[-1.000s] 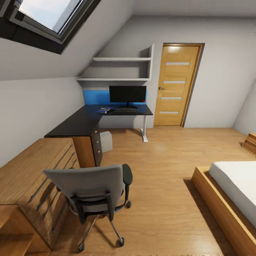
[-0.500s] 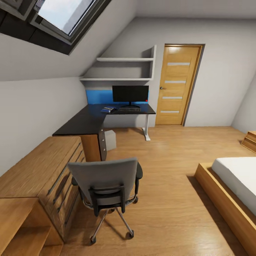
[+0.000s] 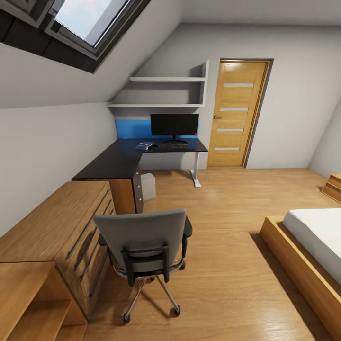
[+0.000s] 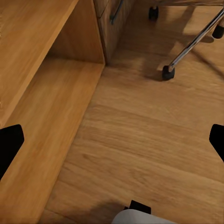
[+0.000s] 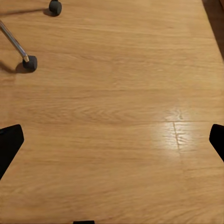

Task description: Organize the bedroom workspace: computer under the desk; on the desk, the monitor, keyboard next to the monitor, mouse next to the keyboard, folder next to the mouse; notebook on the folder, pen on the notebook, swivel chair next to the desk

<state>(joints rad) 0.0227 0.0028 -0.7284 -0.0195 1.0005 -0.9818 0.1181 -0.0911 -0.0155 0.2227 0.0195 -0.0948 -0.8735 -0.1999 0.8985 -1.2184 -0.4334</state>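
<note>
Attic bedroom: the swivel chair [image 3: 142, 246] stands near, back toward the camera, facing the far surface [image 3: 118, 161], where the monitor [image 3: 174, 125] spans left-right. Both tools' fingers spread apart.

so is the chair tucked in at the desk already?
No, the chair stands out on the floor beside the wooden chest, well short of the desk.

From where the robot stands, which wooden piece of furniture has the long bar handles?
The low wooden chest beside the swivel chair, at the near left. The black-topped desk behind it has small round knobs on its drawers instead.
</note>
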